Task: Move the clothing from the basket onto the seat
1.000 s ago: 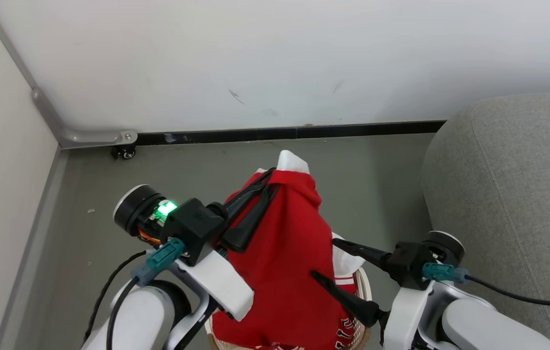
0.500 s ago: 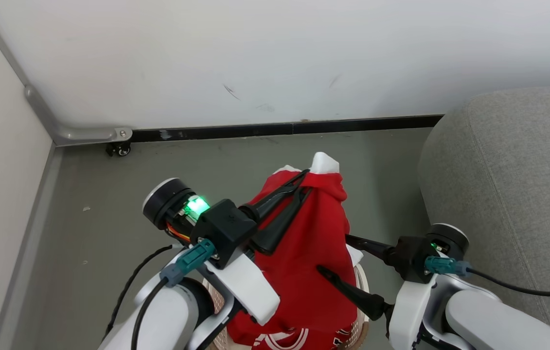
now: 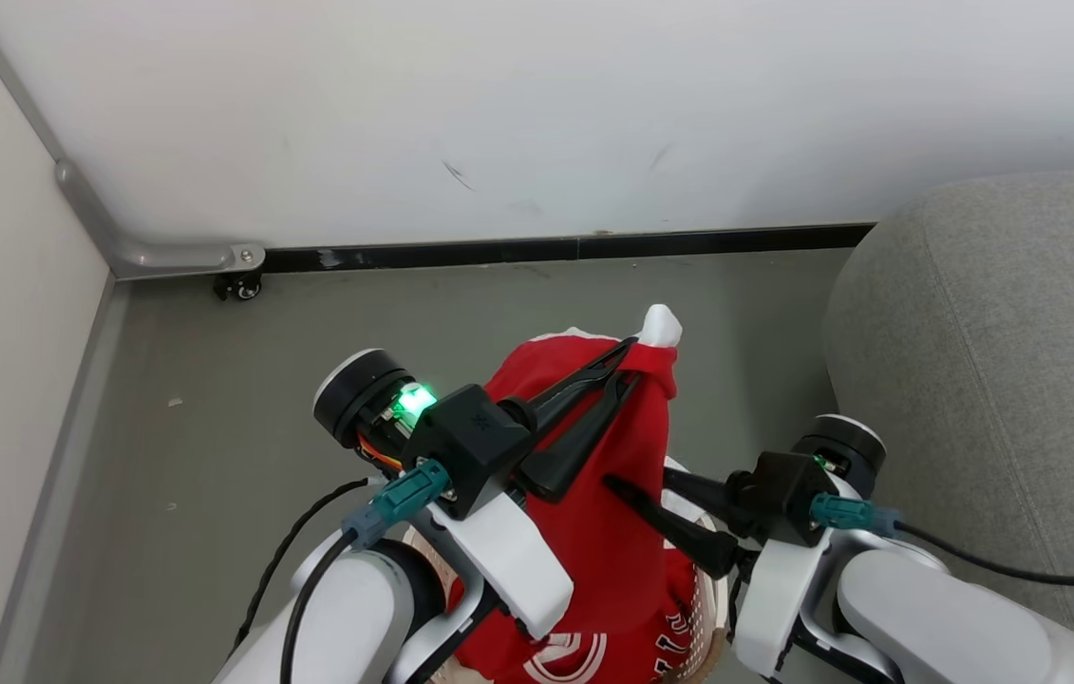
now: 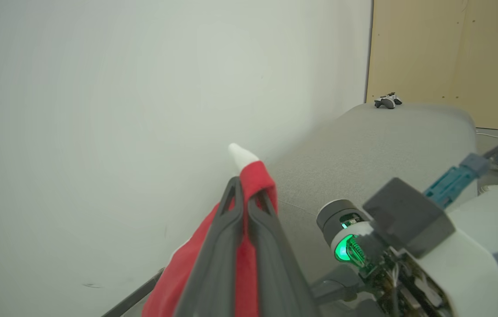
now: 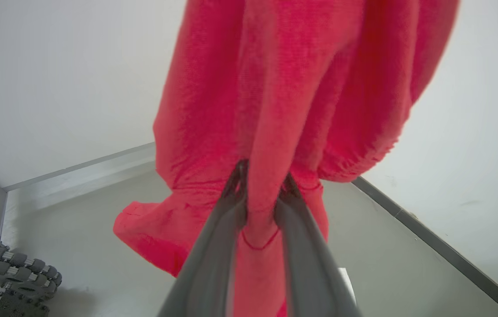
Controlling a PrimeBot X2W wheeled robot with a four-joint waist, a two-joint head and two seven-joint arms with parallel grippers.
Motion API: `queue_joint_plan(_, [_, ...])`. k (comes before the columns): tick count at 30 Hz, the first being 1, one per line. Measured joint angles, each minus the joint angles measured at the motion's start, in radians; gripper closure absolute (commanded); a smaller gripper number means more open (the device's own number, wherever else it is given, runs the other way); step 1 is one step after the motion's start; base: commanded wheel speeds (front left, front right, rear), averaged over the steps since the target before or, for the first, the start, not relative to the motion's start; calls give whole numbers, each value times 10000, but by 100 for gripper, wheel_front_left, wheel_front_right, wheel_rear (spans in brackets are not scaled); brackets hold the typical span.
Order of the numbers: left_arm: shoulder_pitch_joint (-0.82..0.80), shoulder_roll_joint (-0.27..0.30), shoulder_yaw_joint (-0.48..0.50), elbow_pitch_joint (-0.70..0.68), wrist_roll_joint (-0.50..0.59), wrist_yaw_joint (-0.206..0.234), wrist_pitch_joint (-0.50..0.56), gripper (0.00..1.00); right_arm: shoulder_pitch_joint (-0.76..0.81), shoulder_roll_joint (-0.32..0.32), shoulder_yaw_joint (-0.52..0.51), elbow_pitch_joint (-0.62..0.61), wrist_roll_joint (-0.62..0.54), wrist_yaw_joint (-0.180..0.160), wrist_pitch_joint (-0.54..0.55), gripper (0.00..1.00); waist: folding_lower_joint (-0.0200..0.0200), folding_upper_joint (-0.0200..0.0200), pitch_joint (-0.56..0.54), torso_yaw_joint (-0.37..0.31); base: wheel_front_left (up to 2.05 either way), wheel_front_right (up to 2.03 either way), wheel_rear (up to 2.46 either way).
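Observation:
A plain red garment (image 3: 608, 532) with a white tip hangs from my left gripper (image 3: 634, 361), which is shut on its top fold above the basket (image 3: 713, 570). The left wrist view has those fingers (image 4: 231, 220) pressed together on the red cloth (image 4: 255, 178). Lower down, my right gripper (image 3: 639, 478) comes in from the right, and its fingers (image 5: 235, 193) pinch a fold of the hanging cloth (image 5: 275, 88). A red jersey (image 3: 574, 657) with white stripes lies in the basket below. The grey seat (image 3: 992, 380) is to the right.
A white wall and black baseboard (image 3: 555, 252) close off the back. A metal frame with a caster (image 3: 237, 285) stands at the left corner. A game controller (image 4: 387, 101) lies on the seat's far end. Grey floor surrounds the basket.
My left gripper has carried the garment's top to the right. The right gripper's fingers, wide apart a second ago, have closed on the hanging cloth.

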Motion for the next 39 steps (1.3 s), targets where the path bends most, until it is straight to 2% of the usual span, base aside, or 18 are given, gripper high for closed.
queue_joint_plan(1, [0,-10,0,31,-12,0,0,100,-1,12,42,63,-13,0,-58,100,0,0,8,3,0,0,0])
queue_joint_plan(9, [0,-46,113,405,-173,0,-153,100,-157,-21,67,493,65,0,-316,100,0,0,80,-58,0,0,0])
queue_joint_plan(34, [18,-393,460,1628,-242,224,-1563,100,-153,-203,-1369,548,863,0,-573,100,0,0,349,-940,0,0,0])
queue_joint_plan(35, [19,-408,454,1659,-242,236,-1599,87,-153,-198,-1434,537,878,0,-573,100,0,0,363,-970,0,0,0])
queue_joint_plan(36, [19,-408,454,1659,-242,236,-1599,68,-153,-198,-1434,537,878,0,-573,100,0,0,363,-970,0,0,0])
queue_joint_plan(38, [20,-443,449,1741,-242,282,-1682,51,-154,-194,-1563,514,941,0,-575,100,0,0,387,-1024,0,0,0])
queue_joint_plan(39, [20,-453,445,1783,-242,282,-1697,31,-154,-198,-1613,500,941,0,-575,100,0,0,399,-1049,0,0,0])
